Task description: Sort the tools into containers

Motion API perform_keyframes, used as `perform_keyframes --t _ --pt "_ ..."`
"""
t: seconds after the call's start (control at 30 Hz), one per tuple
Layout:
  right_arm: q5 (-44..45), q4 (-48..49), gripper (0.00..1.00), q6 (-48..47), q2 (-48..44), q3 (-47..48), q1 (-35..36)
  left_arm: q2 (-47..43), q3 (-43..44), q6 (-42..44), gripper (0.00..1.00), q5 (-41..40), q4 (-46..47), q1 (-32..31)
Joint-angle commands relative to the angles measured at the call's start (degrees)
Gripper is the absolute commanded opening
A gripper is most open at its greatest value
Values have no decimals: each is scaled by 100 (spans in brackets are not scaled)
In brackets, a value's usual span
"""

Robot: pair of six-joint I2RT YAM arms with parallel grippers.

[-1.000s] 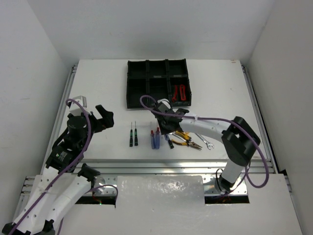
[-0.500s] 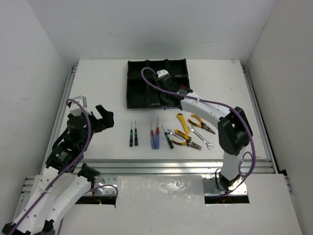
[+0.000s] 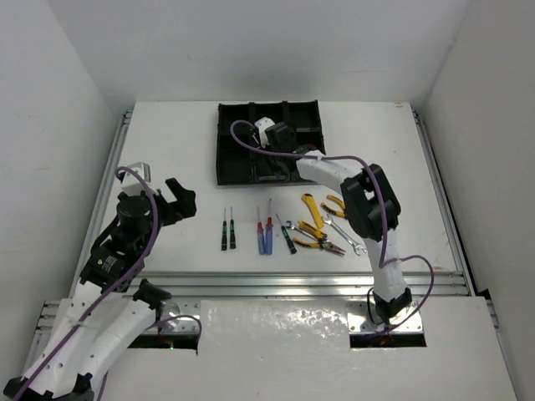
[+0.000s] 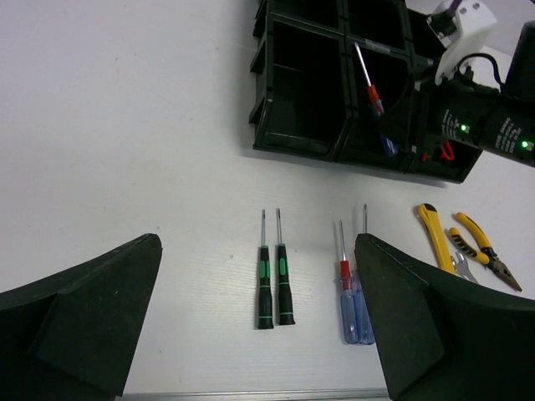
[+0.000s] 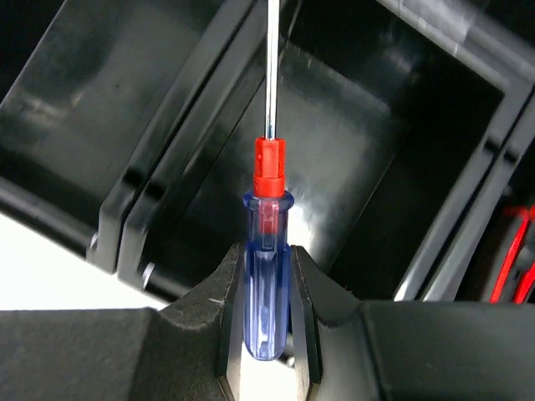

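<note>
Now right end effector [image 5: 266, 334] pinches blue screwdriver [image 5: 267, 242] over tray [image 3: 230, 142] — red cutters [image 5: 512, 251] inside; left end effector [image 3: 178, 200] spread.

The screwdriver [image 5: 267, 225] tip is cut off at the top edge. My right hand [image 5: 266, 284] mostly hides the red-handled cutters [image 4: 445, 151].

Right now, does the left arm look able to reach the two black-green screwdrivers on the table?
Probably yes. The left pincer is open and faces the black-green screwdrivers, with nothing lying between them. The blue screwdrivers lie apart, off to one side.
</note>
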Motion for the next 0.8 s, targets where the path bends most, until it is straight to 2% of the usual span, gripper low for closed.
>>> perform_keyframes --t 0.0,0.3,0.37,0.4,0.43,0.47,0.53,0.6,0.67,0.73,0.77 --pt "-81 233 0 -487 99 681 -69 25 0 109 100 92 254 58" --pt "-133 -102 3 -586 310 1086 -219 60 9 118 100 110 263 58" --pt "-151 -329 8 -621 416 1270 -219 60 0 118 100 110 263 58" --pt "-168 -452 13 -647 529 1471 -219 60 0 118 100 110 263 58" --pt "-177 -680 25 -639 574 1552 -219 60 0 118 100 110 263 58" --pt "-151 -760 54 -621 592 1605 -219 60 0 118 100 110 263 58" --pt "-133 -1006 65 -525 487 1658 -210 69 0 118 100 101 263 58" --pt "-98 -1121 67 -384 251 1501 -158 78 0 118 100 101 263 58" --pt "190 -1183 67 -95 -364 1220 -52 78 9 127 100 101 254 58" --pt "454 -1078 99 571 -1256 404 185 43 35 118 100 31 219 67" --pt "691 -1060 99 853 -1550 -251 360 -10 44 109 100 5 219 76"
